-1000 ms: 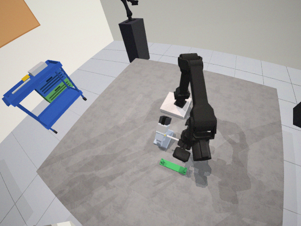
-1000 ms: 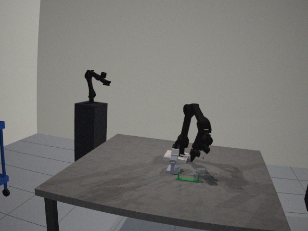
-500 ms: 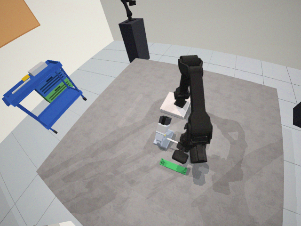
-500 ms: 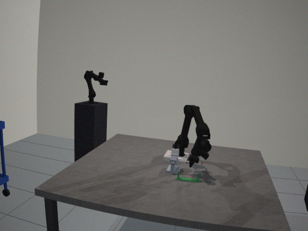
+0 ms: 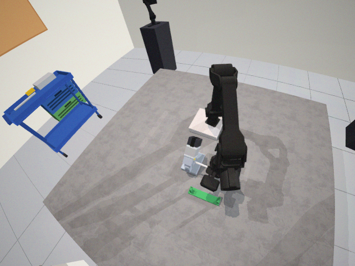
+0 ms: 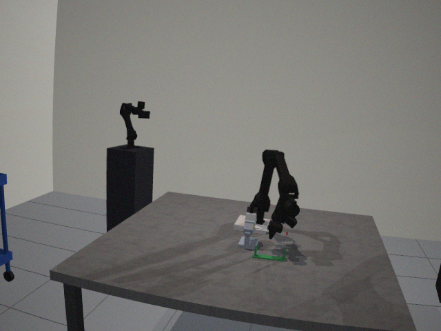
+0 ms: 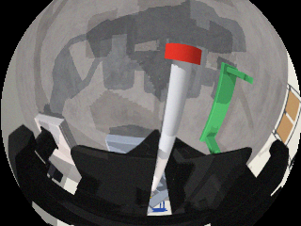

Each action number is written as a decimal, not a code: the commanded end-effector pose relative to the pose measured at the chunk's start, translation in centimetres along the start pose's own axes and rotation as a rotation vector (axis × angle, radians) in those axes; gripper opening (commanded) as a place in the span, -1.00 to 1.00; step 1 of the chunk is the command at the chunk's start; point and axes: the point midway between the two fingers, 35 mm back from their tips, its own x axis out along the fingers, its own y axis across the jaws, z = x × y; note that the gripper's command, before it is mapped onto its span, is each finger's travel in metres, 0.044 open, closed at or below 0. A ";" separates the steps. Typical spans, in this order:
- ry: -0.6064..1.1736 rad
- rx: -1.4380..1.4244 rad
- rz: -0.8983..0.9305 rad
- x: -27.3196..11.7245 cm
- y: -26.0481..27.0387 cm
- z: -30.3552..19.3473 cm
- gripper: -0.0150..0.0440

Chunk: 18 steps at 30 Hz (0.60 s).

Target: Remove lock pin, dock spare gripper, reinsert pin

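Note:
My gripper [image 5: 211, 172] [image 6: 273, 228] [image 7: 160, 134] is shut on the lock pin [image 5: 201, 164] [image 7: 173, 105], a white rod with a red head [image 6: 286, 233] [image 7: 182, 54]. The pin's far end points at the mount [image 5: 199, 159] [image 6: 245, 243] [image 7: 123, 143], close to the yellow mark [image 5: 194, 158] on its socket. Whether its tip is inside the hole I cannot tell. The white spare gripper [image 5: 192, 151] [image 6: 250, 217] with black jaws [image 5: 194, 141] stands upright on the mount's socket. My gripper is off the table, to the right of the mount in the top view.
An empty green cradle [image 5: 204, 196] [image 6: 269, 257] [image 7: 221, 110] lies on the table in front of the mount and close to my gripper. A pale slab [image 5: 200, 123] [image 6: 240, 222] lies under the arm's base behind the mount.

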 end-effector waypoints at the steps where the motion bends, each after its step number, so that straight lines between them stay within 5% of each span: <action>1: -0.003 -0.002 -0.001 0.0 -0.1 -0.3 -0.49; 18: -0.003 -0.002 0.000 0.3 -0.1 -1.5 -0.49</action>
